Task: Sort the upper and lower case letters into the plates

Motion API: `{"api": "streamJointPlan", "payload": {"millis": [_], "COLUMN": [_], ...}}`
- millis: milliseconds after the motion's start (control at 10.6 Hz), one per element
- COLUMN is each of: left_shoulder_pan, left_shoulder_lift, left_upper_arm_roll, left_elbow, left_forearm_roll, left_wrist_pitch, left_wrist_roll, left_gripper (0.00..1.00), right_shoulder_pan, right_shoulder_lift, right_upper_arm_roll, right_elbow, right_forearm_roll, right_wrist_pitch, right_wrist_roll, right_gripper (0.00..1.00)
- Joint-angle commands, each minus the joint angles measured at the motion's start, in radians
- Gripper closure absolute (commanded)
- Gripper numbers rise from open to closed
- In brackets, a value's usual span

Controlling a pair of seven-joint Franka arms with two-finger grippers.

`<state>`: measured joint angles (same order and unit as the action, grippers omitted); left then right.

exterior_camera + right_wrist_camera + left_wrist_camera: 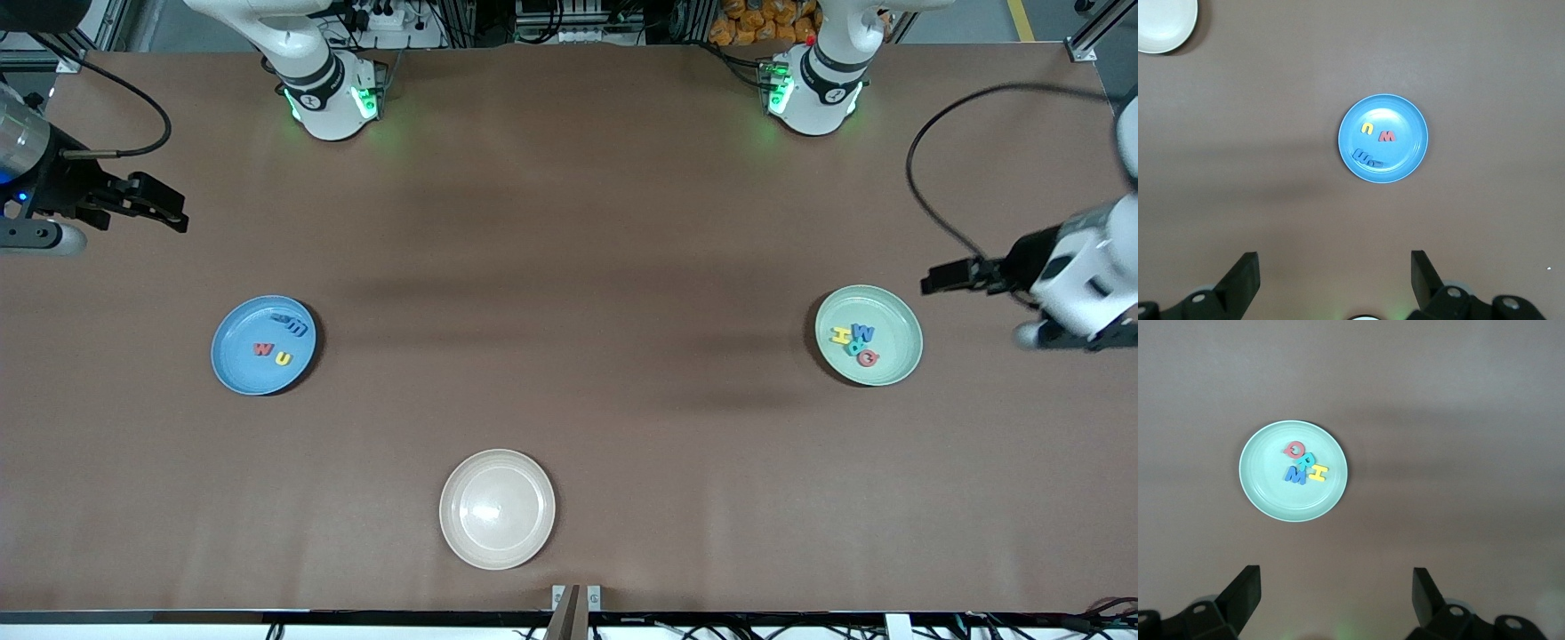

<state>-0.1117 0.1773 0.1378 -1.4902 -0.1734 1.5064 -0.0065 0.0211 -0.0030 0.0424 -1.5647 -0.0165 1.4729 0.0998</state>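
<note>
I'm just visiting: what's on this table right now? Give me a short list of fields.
blue plate: toward the right arm's end, holds letters
mint green plate: toward the left arm's end, holds a cluster of letters
cream-white plate: nearest the front camera
left claw: open, holding nothing
right claw: open, holding nothing

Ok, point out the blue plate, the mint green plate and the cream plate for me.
blue plate (238,364): front view, bare floor of the plate near its rim.
mint green plate (893,360): front view, bare floor beside the letters.
cream plate (497,508): front view, middle of its empty floor.
</note>
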Motion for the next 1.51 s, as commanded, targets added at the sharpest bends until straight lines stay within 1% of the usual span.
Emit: {"api": "streamJointPlan", "payload": {"millis": [0,95,189,284,378,568,662,852,1419], "left_shoulder_pan": [0.101,0.104,0.104,0.104,0.102,0.104,0.104,0.104,0.102], "left_shoulder_lift": [-0.064,-0.082,-0.084,-0.084,-0.084,-0.079,-0.078,-0.073,-0.070], "left_upper_arm_roll": [-0.107,-0.124,-0.141,-0.154,-0.159,-0.152,-0.153,-0.152,-0.145], "left_elbow": [-0.018,-0.016,-0.010,0.013,0.019,0.028,0.028,0.028,0.028], "left_forearm_roll": [0.022,0.031,0.067,0.122,0.133,0.132,0.135,0.137,0.134], "left_wrist_pitch": [-0.017,-0.040,-0.058,-0.058,-0.058,-0.046,-0.011,0.018,0.032], "left_wrist_roll": [-0.067,-0.114,-0.133,-0.130,-0.136,-0.139,-0.139,-0.142,-0.144], "left_gripper": [0.00,0.00,0.00,0.00,0.00,0.00,0.00,0.00,0.00], "right_shoulder_pan": [-0.001,-0.003,-0.003,-0.003,-0.003,-0.003,-0.003,-0.003,-0.003], "right_shoulder_lift": [0.000,0.000,0.000,0.001,0.000,0.001,0.001,0.001,0.001], "right_upper_arm_roll": [0.004,0.004,0.004,0.004,0.004,0.004,0.004,0.004,0.004], "right_elbow": [0.009,0.011,0.009,0.009,0.011,0.011,0.011,0.011,0.011], "right_forearm_roll": [-0.007,-0.008,-0.007,-0.006,-0.006,-0.006,-0.006,-0.006,-0.006], "right_wrist_pitch": [-0.011,-0.011,-0.011,-0.011,-0.011,-0.011,-0.011,-0.011,-0.011], "right_wrist_roll": [0.012,0.012,0.012,0.012,0.012,0.012,0.012,0.012,0.012], "right_gripper": [0.00,0.00,0.00,0.00,0.00,0.00,0.00,0.00,0.00]}}
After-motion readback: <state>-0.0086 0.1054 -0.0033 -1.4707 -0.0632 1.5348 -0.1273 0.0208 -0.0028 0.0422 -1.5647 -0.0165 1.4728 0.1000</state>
